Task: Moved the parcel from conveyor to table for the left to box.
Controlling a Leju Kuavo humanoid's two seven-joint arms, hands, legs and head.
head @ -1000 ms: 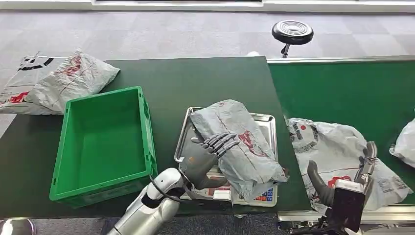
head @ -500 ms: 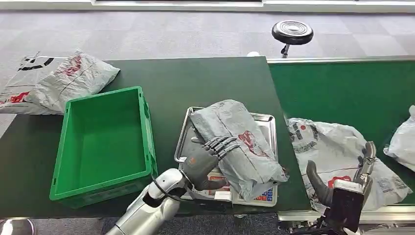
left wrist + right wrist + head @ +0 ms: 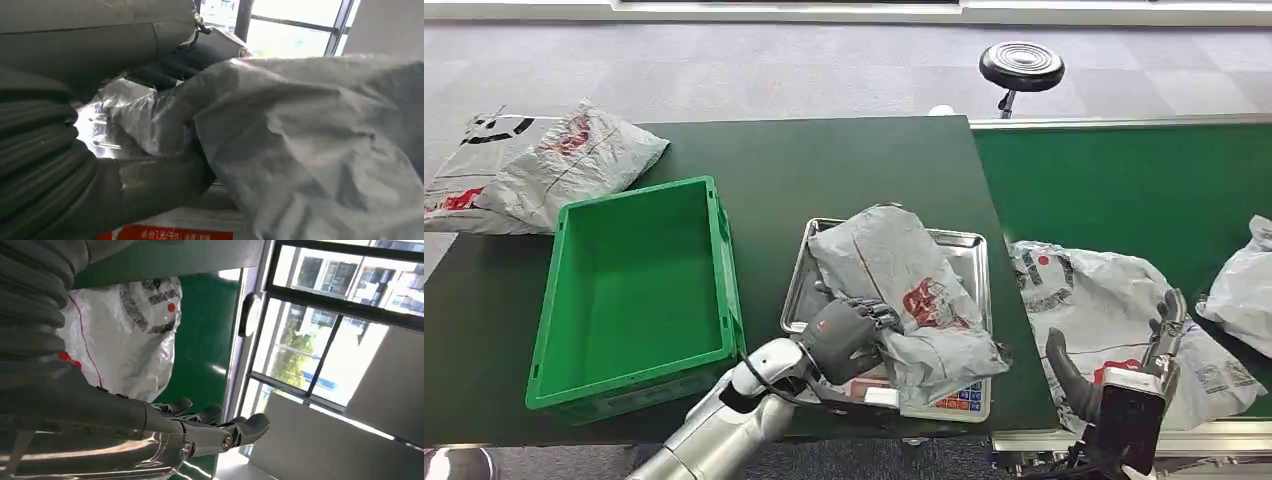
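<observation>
A grey parcel [image 3: 904,280] with red print lies crumpled on the steel tray [image 3: 969,245] of a weighing scale on the dark green table. My left hand [image 3: 844,335] grips the parcel's near left edge, fingers curled into the plastic. The left wrist view shows the same grip close up: my left hand [image 3: 125,180] is bunched into the grey parcel [image 3: 310,145]. My right hand [image 3: 1124,370] hovers with fingers apart at the conveyor's near edge, over a white parcel [image 3: 1094,300]. From the right wrist, the right hand [image 3: 200,430] holds nothing, with the white parcel [image 3: 125,345] beyond it.
An empty green crate [image 3: 634,290] stands on the table left of the scale. Two parcels [image 3: 544,165] lie at the table's far left corner. Another white parcel [image 3: 1239,290] sits at the conveyor's right edge. A black stool [image 3: 1021,65] stands behind.
My left hand's fingers have curled from lying flat on the grey parcel to gripping its edge, bunching the plastic. The parcel at the conveyor's right edge has moved further left.
</observation>
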